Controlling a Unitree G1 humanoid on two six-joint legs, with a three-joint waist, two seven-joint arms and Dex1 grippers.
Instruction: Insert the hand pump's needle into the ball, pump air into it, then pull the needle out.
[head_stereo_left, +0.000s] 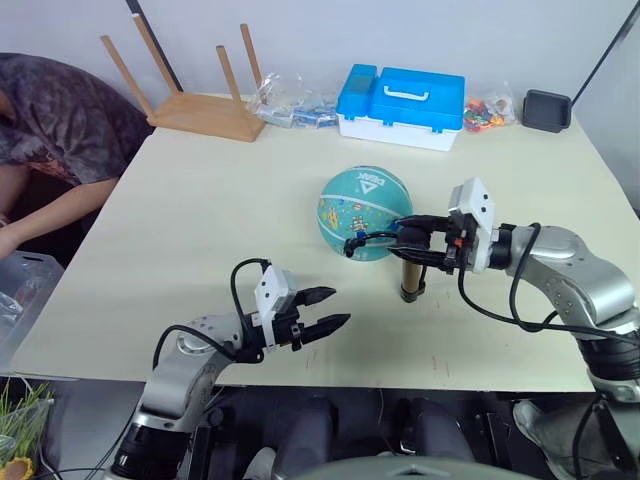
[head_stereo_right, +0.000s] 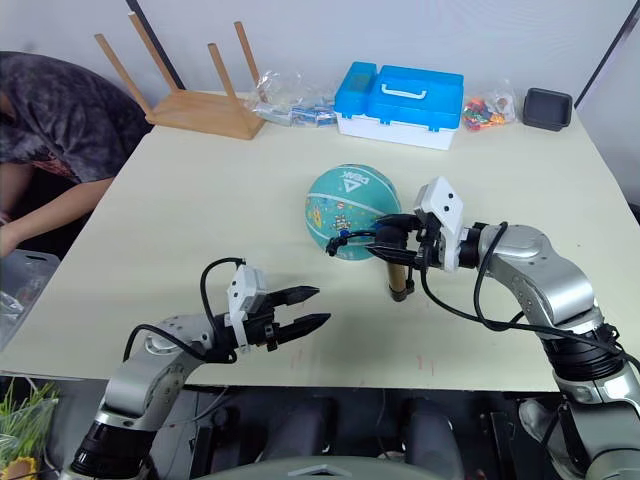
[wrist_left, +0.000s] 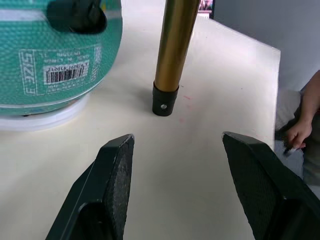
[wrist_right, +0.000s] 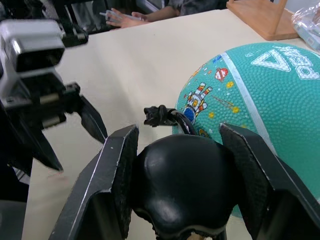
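Note:
The teal ball rests on a low white ring mid-table, its white label patch in the left wrist view. Just to its right the hand pump stands upright on its black base. My right gripper is shut on the pump's black handle. The thin black hose curls left to a small black fitting hanging beside the ball's front; the needle itself is too small to make out. My left gripper is open and empty, low over the table, front-left of the ball.
A blue and white case, plastic bags, an upturned wooden stool and a black box line the far edge. A person leans at the table's left side. The front edge runs just on the near side of my left gripper.

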